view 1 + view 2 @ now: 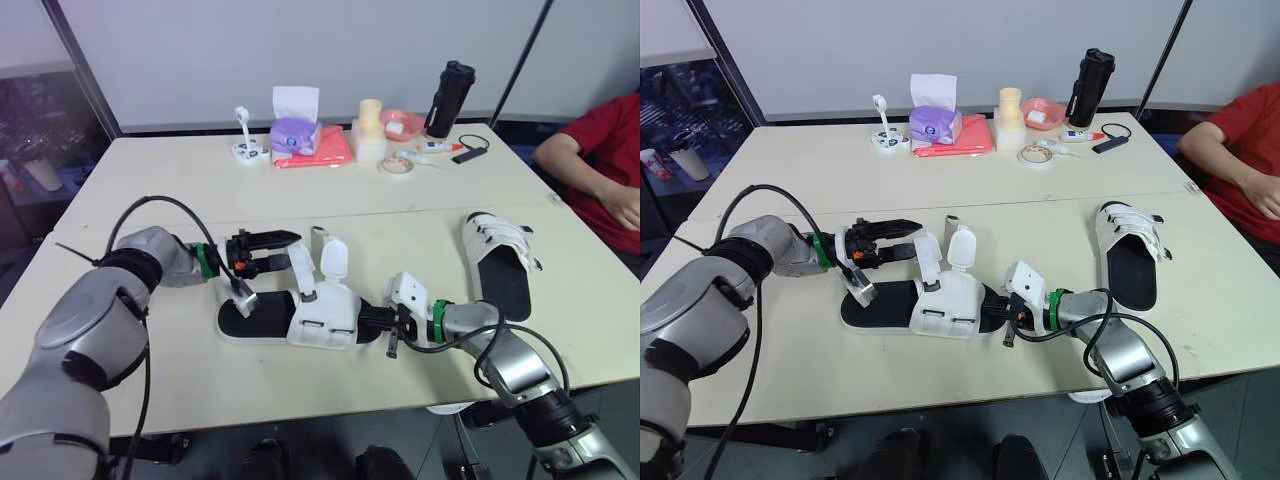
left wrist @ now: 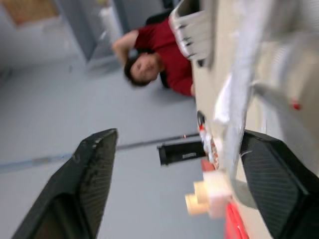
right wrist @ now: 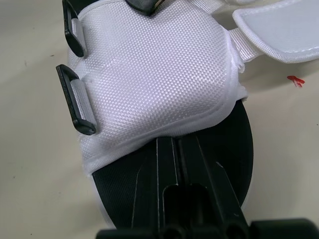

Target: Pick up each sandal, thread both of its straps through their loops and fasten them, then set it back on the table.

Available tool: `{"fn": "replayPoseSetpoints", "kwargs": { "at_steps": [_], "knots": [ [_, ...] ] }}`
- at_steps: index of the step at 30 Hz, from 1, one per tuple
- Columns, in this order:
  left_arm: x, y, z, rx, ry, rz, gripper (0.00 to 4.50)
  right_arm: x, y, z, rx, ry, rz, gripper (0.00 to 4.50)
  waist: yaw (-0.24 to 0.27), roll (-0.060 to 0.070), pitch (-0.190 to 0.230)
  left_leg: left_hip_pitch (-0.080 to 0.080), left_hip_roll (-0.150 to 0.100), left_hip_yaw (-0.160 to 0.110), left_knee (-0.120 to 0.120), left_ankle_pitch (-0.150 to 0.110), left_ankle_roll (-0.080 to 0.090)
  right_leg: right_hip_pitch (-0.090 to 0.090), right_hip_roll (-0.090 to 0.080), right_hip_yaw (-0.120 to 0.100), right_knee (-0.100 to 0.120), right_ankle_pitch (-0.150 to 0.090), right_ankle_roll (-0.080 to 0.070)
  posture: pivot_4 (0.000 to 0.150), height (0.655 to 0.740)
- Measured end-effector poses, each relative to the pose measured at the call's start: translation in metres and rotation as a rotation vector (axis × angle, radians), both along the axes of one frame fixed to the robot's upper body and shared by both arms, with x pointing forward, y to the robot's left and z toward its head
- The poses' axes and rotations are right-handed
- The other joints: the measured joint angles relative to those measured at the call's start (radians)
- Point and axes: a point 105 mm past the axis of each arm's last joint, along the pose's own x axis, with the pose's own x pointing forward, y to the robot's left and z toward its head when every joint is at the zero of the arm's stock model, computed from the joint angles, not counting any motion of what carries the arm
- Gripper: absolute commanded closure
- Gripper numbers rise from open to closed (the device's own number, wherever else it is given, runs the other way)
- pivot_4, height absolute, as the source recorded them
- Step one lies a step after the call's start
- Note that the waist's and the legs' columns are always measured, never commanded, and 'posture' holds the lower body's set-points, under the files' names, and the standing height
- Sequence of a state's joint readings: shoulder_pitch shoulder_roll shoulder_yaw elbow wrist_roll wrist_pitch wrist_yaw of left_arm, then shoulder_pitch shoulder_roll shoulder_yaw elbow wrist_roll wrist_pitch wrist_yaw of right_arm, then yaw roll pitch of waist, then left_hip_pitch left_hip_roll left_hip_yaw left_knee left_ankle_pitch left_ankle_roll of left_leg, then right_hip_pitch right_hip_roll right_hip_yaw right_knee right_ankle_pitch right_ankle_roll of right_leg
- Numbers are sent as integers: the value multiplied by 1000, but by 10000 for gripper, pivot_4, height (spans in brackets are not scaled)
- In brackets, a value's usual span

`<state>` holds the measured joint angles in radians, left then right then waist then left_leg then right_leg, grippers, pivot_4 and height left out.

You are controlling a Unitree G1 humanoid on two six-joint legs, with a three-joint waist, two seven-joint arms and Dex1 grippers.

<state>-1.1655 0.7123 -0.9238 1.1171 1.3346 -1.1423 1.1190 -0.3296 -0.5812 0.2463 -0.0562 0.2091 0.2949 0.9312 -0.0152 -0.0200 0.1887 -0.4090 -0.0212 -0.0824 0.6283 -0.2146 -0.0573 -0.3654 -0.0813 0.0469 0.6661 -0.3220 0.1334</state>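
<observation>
The near sandal (image 1: 300,318) has a white upper in a fine woven grid, black loops (image 3: 75,102) and a black sole. The far sandal (image 1: 500,262) is also white over black. The desk (image 1: 180,190) is pale cream, the tissue box (image 1: 295,135) purple, the bottle (image 1: 449,98) black, and a person's shirt (image 1: 600,150) red.

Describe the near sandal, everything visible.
The near sandal lies flat on the table, lengthwise across the robot's front. Black sole, white woven upper, two black loops on one side. Both white straps stand up, unthreaded. The right claw, shut, lies on the sole at one end; the left claw, open, is by the straps.
</observation>
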Motion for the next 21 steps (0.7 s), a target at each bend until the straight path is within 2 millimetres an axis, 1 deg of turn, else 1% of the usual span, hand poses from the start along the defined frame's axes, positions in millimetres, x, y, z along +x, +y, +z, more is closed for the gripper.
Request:
{"fn": "replayPoseSetpoints", "kwargs": {
  "at_steps": [5, 8, 11, 13, 14, 15, 16, 17, 18, 21],
  "knots": [
    [-4, 27, -10, -48, 168, 118, 5083, 1, -1, -1, 0, -3, -2, 45000, 1, -1, 0, 0, 0, 0, 0, 0, 0, 0, 0, 0, 0, 0, 0, 1500, 7400],
    [-5, 36, -14, -95, 271, 172, 5083, 3, -2, -1, -4, -8, -5, 45000, 3, -1, -1, 1, 0, 0, 1, 0, 0, 1, 0, 0, 0, 0, 0, 1500, 7400],
    [1, 45, -17, -208, 388, 263, 5083, 3, -1, -1, -8, -12, -1, 45000, 1, -1, -1, 1, 0, 0, 1, 0, 0, 2, 0, -1, 0, 0, -1, 1500, 7400],
    [11, 50, -21, -341, 501, 360, 5083, 4, -1, -1, -8, -14, 2, 45000, -1, 1, -2, 1, 1, 1, 0, 0, 0, 2, 0, 0, 0, 0, -1, 1500, 7400],
    [16, 51, -24, -427, 600, 403, 5083, 4, 0, 0, -8, -16, 4, 45000, -1, 1, -2, 1, 1, 0, 1, 0, 0, 1, -1, 0, 0, 0, -1, 1500, 7400],
    [18, 51, -26, -528, 746, 423, 5083, 4, 0, 0, -7, -17, 5, 45000, -4, 1, -2, 0, 3, 0, 1, 0, 0, 1, 0, 0, 0, 0, -2, 1500, 7400],
    [18, 50, -27, -594, 871, 421, 5083, 4, 0, 0, -7, -18, 7, 45000, -4, 1, -2, 0, 4, -1, 1, 0, 0, 1, -1, 0, 0, 0, -2, 1500, 7400],
    [17, 49, -25, -697, 1034, 398, 5083, 4, 1, -1, -6, -18, 8, 45000, -5, 1, -2, 0, 7, -3, 1, 0, 0, 1, 0, 0, 0, 1, -2, 1500, 7400],
    [14, 48, -21, -809, 1215, 353, 5083, 4, 1, -1, -5, -18, 9, 45000, -6, 1, -2, 0, 7, -4, 0, 0, 0, 1, 0, 1, 0, 1, -2, 1500, 7400],
    [0, 48, -4, -988, 1624, 227, 5083, 5, 2, -1, -14, -25, 14, 45000, -6, 1, -2, 2, 7, -4, 0, 0, 0, 2, 0, 0, 0, 1, -2, 1500, 7400]
  ]
}}
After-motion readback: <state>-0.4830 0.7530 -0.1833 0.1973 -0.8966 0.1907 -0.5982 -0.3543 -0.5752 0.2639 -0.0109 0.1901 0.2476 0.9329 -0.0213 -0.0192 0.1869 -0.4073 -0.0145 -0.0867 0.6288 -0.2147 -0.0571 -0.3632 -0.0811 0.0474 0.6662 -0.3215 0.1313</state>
